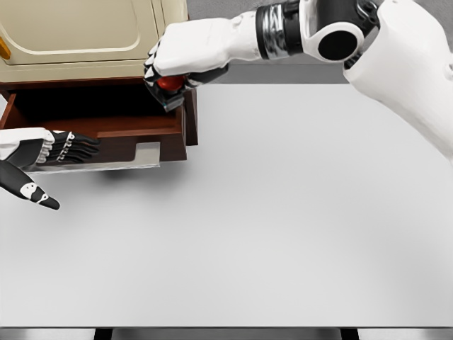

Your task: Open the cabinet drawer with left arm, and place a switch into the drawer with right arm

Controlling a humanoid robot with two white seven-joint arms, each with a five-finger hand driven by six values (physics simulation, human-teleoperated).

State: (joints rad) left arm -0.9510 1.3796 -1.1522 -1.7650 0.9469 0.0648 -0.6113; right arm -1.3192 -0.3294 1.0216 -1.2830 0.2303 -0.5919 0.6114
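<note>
The right hand [173, 67] pinches the switch [168, 85] in its fingers [154, 71] just above the open drawer [106, 117]; the left hand [49, 149] – fingers spread – rests at the drawer front. Best to lower the switch further inside – clear of the side wall – before letting go.

Upper left: open drawer [106, 117], cavity reachable from above | right hand [173, 67] over its right corner | left hand [60, 147] at front | table [283, 212] open elsewhere
</note>
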